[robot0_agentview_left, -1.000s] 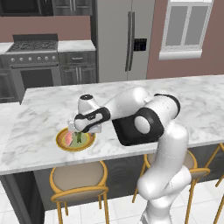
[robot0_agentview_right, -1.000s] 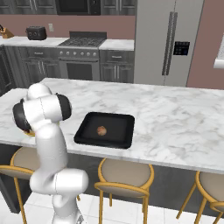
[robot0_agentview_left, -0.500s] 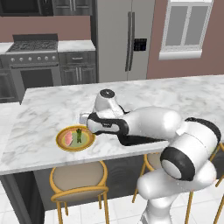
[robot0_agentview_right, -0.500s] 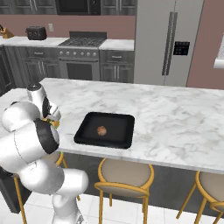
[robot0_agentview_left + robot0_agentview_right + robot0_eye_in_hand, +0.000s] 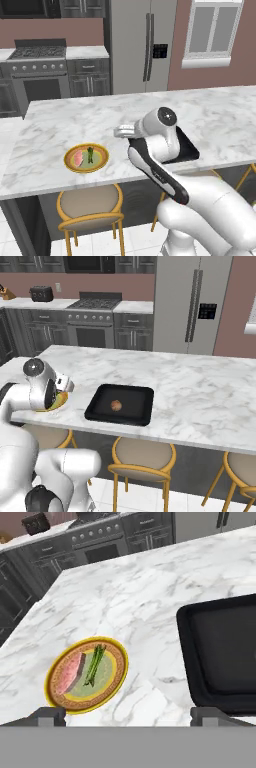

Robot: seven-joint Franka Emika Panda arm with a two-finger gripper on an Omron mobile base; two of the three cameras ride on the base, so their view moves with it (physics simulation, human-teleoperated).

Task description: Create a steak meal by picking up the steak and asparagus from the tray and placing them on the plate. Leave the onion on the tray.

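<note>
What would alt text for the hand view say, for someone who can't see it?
On a marble counter, a yellow-rimmed plate holds the pink steak with the green asparagus beside it. The black tray sits apart at the right edge, and the open gripper hovers above.

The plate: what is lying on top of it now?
On the plate lie the steak and the asparagus, side by side. The plate's centre shows around them, pale green ringed with yellow.
</note>
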